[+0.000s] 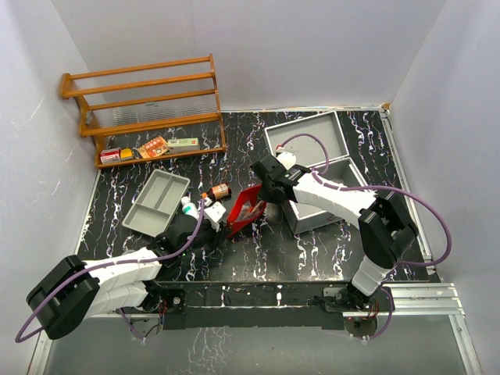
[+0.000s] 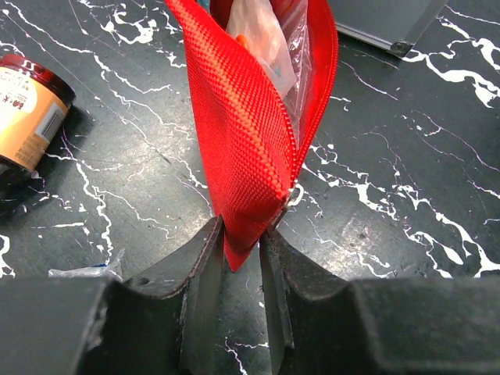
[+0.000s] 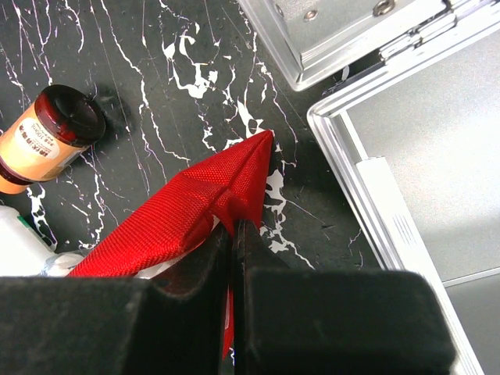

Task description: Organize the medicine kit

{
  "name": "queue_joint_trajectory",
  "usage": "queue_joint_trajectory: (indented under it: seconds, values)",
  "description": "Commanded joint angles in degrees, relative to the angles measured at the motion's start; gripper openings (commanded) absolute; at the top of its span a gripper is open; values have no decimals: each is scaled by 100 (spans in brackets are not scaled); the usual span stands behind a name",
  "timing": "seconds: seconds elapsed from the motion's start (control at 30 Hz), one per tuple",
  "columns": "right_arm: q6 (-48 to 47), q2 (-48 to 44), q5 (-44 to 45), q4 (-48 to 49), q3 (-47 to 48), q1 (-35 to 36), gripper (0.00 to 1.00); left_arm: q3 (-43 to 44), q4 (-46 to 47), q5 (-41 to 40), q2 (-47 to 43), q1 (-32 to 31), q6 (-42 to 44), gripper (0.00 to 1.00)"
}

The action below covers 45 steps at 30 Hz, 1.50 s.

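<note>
A red fabric pouch [image 1: 244, 209] stands open on the black marbled table, held at one end. My left gripper [image 1: 221, 221] is closing on its near corner; in the left wrist view the pouch [image 2: 246, 117] sits between my fingers [image 2: 205, 258] and clear packets show inside. My right gripper [image 1: 264, 190] is shut on the far edge; in the right wrist view the pouch [image 3: 176, 215] is pinched between closed jaws. An orange-labelled bottle [image 1: 219, 191] lies beside the pouch and shows in both wrist views [image 2: 27, 117] [image 3: 55, 133].
An open grey metal case [image 1: 316, 168] stands right of the pouch, its rim [image 3: 351, 168] close to my right gripper. A grey divided tray [image 1: 156, 201] lies left. A white bottle [image 1: 190, 207] is by my left arm. A wooden rack [image 1: 148, 109] holds small boxes at the back left.
</note>
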Motion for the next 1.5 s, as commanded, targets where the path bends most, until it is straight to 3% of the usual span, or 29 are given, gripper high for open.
queue_joint_trajectory:
  seconds: [0.0,0.17,0.33,0.47,0.63,0.77,1.0,1.23,1.47]
  values:
    - [-42,-87,-49,146,89,-19,1,-55,561,45,-161,-20,157,23]
    - [-44,-96,-101,149,106,-14,2,-74,590,147,-277,-23,273,18]
    - [-76,-149,-145,153,128,-15,7,-109,587,237,-288,-20,295,0]
    - [-243,-279,-163,162,149,-16,18,55,281,246,-312,-21,297,0]
    - [-596,-697,-109,206,42,-13,41,271,-297,110,-433,-19,151,0]
    - [-1191,-1213,-302,562,-186,-20,49,375,-582,119,-563,-15,-52,0]
    - [-2717,-2271,-1582,1867,-1034,-14,47,805,-1292,197,-612,-21,-502,0]
    - [-3369,-2843,-2867,2362,-1547,154,40,1455,-2156,182,-512,-17,-858,0]
    - [-3480,-2634,-2937,2586,-1642,668,24,1801,-2489,348,-569,-21,-946,0]
